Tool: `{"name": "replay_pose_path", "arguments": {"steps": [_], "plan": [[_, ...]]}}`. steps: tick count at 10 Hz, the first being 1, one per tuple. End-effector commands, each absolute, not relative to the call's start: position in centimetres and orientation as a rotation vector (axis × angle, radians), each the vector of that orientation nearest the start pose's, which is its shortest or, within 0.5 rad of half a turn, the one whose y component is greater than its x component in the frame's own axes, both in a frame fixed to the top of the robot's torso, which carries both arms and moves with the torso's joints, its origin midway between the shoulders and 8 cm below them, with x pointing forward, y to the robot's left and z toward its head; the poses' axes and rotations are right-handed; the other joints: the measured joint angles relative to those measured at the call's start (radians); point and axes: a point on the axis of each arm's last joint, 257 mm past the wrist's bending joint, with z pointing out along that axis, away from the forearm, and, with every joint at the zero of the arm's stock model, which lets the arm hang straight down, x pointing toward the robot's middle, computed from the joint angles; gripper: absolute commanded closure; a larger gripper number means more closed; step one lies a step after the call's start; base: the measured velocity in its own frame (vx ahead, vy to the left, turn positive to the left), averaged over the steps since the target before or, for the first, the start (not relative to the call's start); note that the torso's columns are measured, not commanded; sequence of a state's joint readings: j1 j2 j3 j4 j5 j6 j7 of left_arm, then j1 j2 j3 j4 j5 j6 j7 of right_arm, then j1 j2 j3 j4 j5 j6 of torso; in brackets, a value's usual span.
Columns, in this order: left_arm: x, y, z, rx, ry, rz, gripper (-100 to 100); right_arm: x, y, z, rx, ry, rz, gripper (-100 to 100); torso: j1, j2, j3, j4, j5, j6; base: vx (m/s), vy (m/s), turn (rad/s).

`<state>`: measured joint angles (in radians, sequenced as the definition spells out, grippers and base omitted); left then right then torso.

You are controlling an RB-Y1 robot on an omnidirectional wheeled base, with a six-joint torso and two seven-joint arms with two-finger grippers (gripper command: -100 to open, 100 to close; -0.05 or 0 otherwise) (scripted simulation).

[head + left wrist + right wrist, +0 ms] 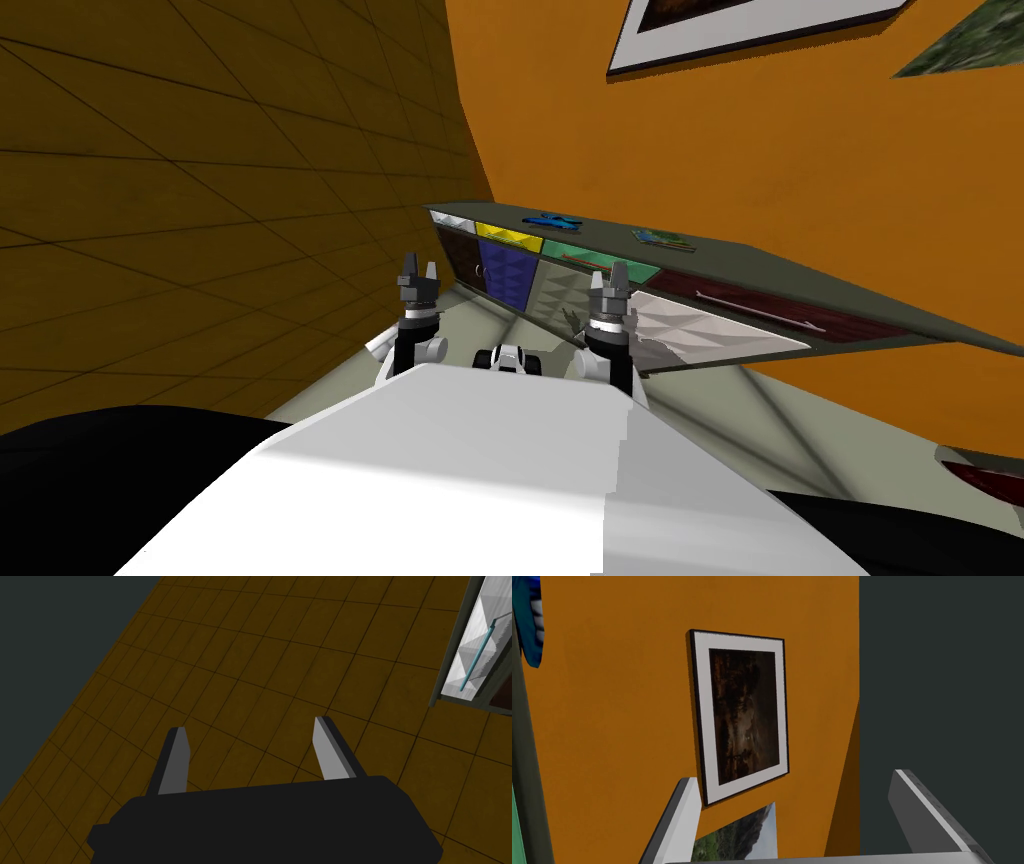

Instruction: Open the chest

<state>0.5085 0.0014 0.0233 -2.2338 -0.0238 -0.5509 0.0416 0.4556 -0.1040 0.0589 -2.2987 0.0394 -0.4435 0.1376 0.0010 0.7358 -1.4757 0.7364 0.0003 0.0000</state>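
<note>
The chest (760, 265) is a long, low unit with a grey top, standing against the orange wall. Its fronts are dark brown, yellow, blue, green, white and dark red. My left gripper (418, 272) is raised in front of its dark brown and blue end, and it is open. In the left wrist view that gripper (249, 726) hangs open over brown tiles, with a white front (475, 641) and its thin teal handle (477, 656) off to one side. My right gripper (612, 280) is held up before the white front (690, 330); in its own wrist view this gripper (793, 777) is open and holds nothing.
A blue object (552, 219) and a flat coloured item (662, 238) lie on the chest's top. Brown tiles (200, 230) stretch to my left. A pale grey floor strip (760, 410) runs along the chest. Another dark red, grey-edged piece (985, 475) stands at the far right.
</note>
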Motion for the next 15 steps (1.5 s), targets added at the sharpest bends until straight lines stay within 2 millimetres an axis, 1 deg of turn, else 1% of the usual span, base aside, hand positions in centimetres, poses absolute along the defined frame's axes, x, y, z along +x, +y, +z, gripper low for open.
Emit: {"name": "replay_pose_path", "arguments": {"steps": [1,7,8,11,12,14,15], "plan": [[34.3,28.5,1.1,-0.657,0.617,-1.300,0,36.2,-23.0,2.5,0.425,0.826,1.130,-100,0.000,0.001,-0.001,0.001,0.000,0.000,0.050,0.045,0.027],[34.3,28.5,1.1,-0.657,0.617,-1.300,0,37.9,-21.3,0.4,0.198,0.986,0.835,-100,0.001,0.002,0.000,0.002,0.000,0.000,0.062,0.049,0.041],[34.3,28.5,1.1,-0.657,0.617,-1.300,0,37.9,-21.2,0.3,0.188,0.989,0.823,-100,0.000,0.001,-0.001,0.001,0.000,0.000,0.060,0.036,0.016],[34.3,28.5,1.1,-0.657,0.617,-1.300,0,38.9,-20.7,-0.9,0.058,1.050,0.650,-100,-0.001,0.002,0.000,0.002,0.000,0.000,0.065,0.044,0.048],[34.3,28.5,1.1,-0.657,0.617,-1.300,0,38.9,-20.6,-0.9,0.043,1.053,0.631,-100,0.000,0.001,-0.001,0.001,0.000,0.000,0.054,0.042,0.013],[34.3,28.5,1.1,-0.656,0.617,-1.300,0,39.6,-20.5,-1.9,-0.049,1.087,0.507,-100,-0.001,0.003,0.000,0.002,0.000,0.000,0.061,0.048,0.042],[34.3,28.5,1.1,-0.657,0.617,-1.300,0,39.6,-20.4,-1.9,-0.061,1.088,0.493,-100,0.000,0.002,0.000,0.002,0.000,0.000,0.050,0.041,0.018]]}}
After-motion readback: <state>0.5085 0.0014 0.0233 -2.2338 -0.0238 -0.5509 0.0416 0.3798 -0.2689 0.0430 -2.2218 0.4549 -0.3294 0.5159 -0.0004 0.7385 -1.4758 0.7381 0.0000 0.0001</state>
